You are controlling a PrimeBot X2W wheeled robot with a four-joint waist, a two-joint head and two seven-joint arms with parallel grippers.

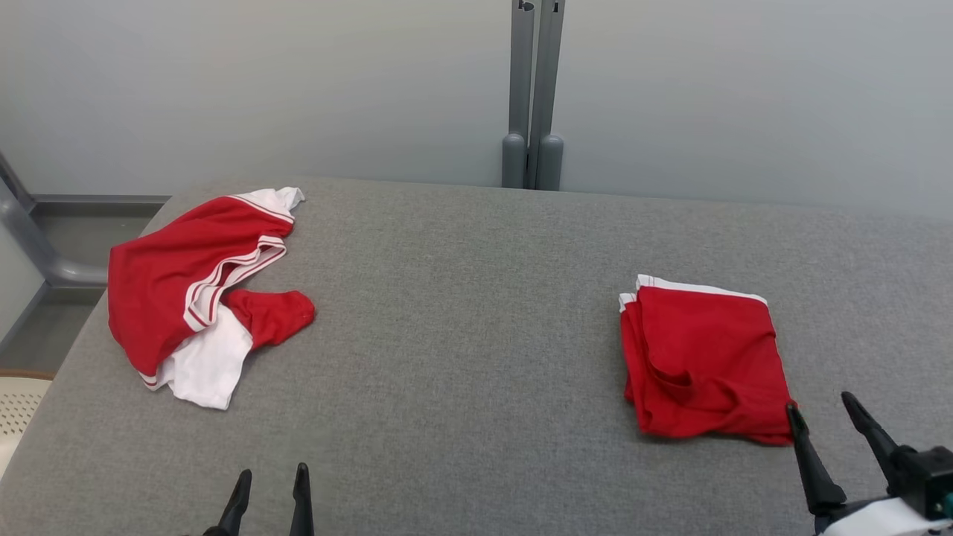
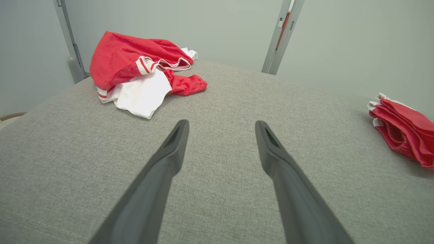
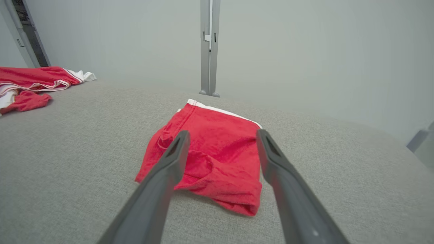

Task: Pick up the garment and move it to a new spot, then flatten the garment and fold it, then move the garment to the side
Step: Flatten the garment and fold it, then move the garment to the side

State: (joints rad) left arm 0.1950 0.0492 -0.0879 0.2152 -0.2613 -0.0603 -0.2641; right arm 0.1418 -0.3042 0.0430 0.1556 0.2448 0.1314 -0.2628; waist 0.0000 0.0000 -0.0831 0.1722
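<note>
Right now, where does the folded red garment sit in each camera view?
Head view: folded red garment lies right of centre.
Left wrist view: folded red garment at the right edge, midway down.
Right wrist view: folded red garment at centre.
Shared landmark: grey post, upright at the back.

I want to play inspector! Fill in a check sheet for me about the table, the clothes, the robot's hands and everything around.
Surface: grey padded table, flat, no stains seen.
Job's things: folded red garment with a white edge, lying at the right side, a bit rumpled at its near edge.
Clutter: crumpled red and white garment at the far left.
Grippers: left gripper open, over bare table, holding nothing; right gripper open, by the folded garment's near right corner, holding nothing.
Cables: nothing seen.
Surroundings: pale wall, grey post behind the table, pale perforated object beside its left edge.
</note>
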